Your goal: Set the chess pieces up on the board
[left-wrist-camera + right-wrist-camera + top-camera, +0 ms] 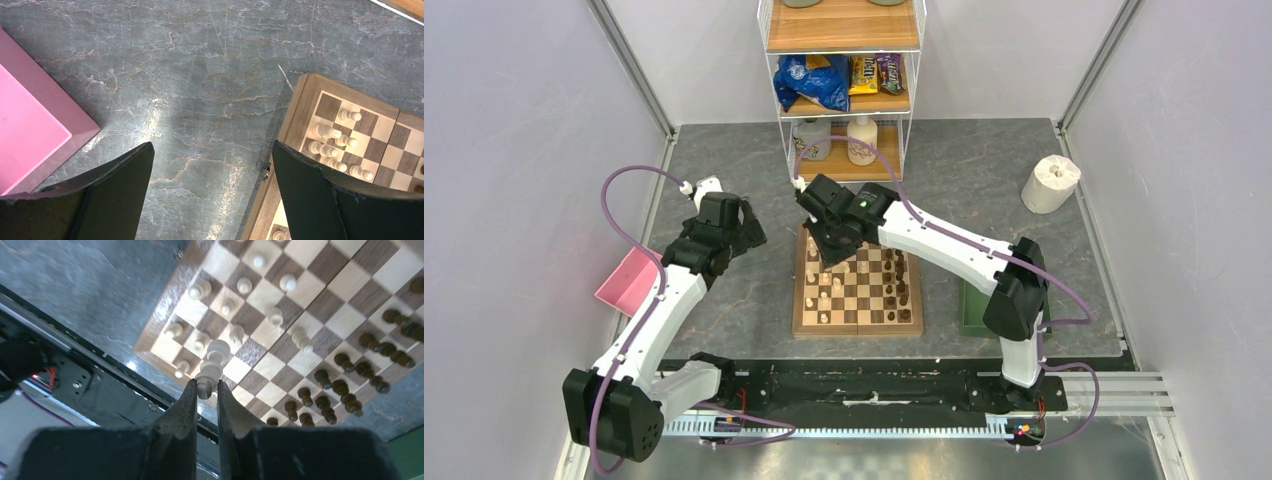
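We have the right gripper (pixel 205 389) pinched shut on the near end of a tall cream chess piece (pixel 213 362), whose long axis points up-frame away from the jaws over the lower-left corner squares of the board (pixel 170 300), while the left gripper (pixel 212 146) gapes empty alongside.

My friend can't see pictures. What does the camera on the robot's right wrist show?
The right gripper has its jaws shut on a pale cream chess piece, with the checkered board behind it. Other pale pieces stand on one side of the board and dark brown pieces on the other.
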`<act>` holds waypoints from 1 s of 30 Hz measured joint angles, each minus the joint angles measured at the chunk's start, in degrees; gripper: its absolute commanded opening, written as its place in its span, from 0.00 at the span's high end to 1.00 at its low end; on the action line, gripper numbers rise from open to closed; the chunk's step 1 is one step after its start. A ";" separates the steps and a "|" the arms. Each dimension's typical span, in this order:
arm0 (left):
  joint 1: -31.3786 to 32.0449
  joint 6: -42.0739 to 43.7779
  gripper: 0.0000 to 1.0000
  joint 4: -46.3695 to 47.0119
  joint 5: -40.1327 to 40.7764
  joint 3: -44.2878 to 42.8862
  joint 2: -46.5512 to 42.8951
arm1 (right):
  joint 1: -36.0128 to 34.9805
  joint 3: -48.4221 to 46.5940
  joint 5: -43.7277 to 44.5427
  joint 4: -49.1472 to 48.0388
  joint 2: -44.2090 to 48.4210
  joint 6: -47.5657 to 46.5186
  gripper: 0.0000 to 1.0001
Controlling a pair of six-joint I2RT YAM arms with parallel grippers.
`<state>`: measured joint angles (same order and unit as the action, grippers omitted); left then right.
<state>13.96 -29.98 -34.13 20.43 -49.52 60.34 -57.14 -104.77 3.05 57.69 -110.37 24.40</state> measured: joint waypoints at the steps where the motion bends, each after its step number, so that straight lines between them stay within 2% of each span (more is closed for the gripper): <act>1: 0.00 0.00 0.05 0.02 0.00 0.00 0.00 | 0.26 -1.53 -0.07 0.00 0.00 -0.33 0.88; 5: 0.00 0.00 0.05 0.02 -0.02 0.00 0.00 | 2.29 -5.79 -0.83 -0.37 -0.70 -1.07 0.88; 11: 0.00 0.00 0.05 0.00 -0.02 0.00 0.00 | 4.92 -11.10 -2.21 -1.51 -6.95 -1.51 0.88; 18: 0.00 0.00 0.05 0.00 -0.02 0.00 0.00 | 4.87 -13.18 -4.24 -1.40 -12.70 -1.57 0.87; 30: 0.00 0.00 0.05 0.02 -0.02 0.00 0.04 | 4.76 -16.11 -5.03 -1.25 -15.06 -1.75 0.87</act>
<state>13.96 -29.98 -34.11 20.40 -49.52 60.38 -52.38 -120.88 -1.98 56.45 -125.43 22.65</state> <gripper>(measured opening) 0.952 0.203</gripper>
